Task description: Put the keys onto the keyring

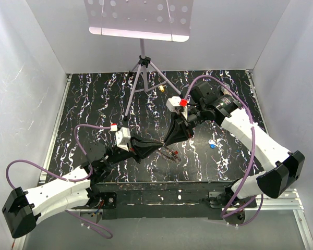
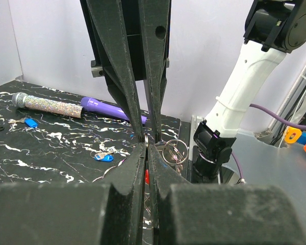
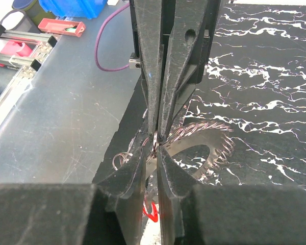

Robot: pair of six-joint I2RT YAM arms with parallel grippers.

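Note:
My left gripper and right gripper meet tip to tip above the table's near middle. Both are shut on a thin ring of the grey keyring, which hangs just below them. In the left wrist view my left gripper pinches the ring from below and the right gripper from above, with keyring loops to the right. The right wrist view shows the coiled keyring beyond the right gripper. A red key hangs under the fingers. A blue key lies on the table.
A glittery tube and a purple torch-shaped thing lie at the table's edge, with a second blue key near them. A music stand's tripod stands at the back, with a small yellow key beside it. The black front rail runs below the grippers.

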